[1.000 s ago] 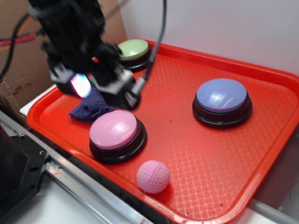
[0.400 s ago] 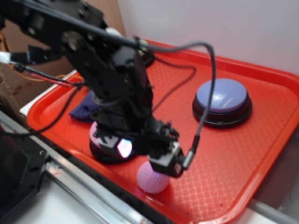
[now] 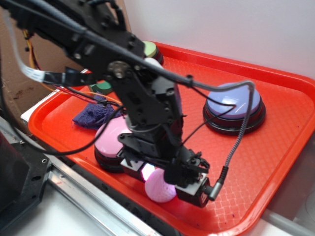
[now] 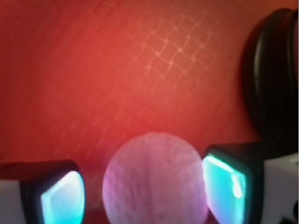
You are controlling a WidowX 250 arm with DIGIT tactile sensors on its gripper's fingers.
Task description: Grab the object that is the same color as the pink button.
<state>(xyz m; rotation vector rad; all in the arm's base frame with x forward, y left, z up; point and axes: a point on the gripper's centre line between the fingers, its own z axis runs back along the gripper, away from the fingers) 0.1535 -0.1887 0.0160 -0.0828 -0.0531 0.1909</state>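
Exterior, tray (image 3: 275, 162): red, waffle-textured, holding everything; its raised rim should stop the ball rolling off.
Exterior, ball (image 3: 158, 187): small, pink, dimpled, on the tray floor near the front rim, just beside the pink button (image 3: 110, 140) that it matches in colour. Most of it shows; the arm covers only its upper right part.
Exterior, other things: a lavender button (image 3: 236, 105) sits well apart at the right, a green button (image 3: 150, 49) peeks out at the back, and a purple cloth (image 3: 91, 114) lies crumpled at the left. None matches pink, so they are no targets.
Exterior, arm: it reaches in from the upper left, bends steeply down at the wrist and puts the gripper (image 3: 170, 184) low over the ball, the camera block and cable trailing to the right.
Wrist, ball (image 4: 155, 179): it fills the lower middle, centred between the two fingers.
Wrist, fingers (image 4: 63, 196): glowing teal pads stand on either side of the ball, left and right. The right pad looks to be at its surface; the left shows a thin gap. The claw brackets the ball closely but, by my reading, has not yet pinched it.
Wrist, button: its black base edges the right side, close enough that the right finger has little room.
Step in hand: closing on the ball, lift not yet begun.
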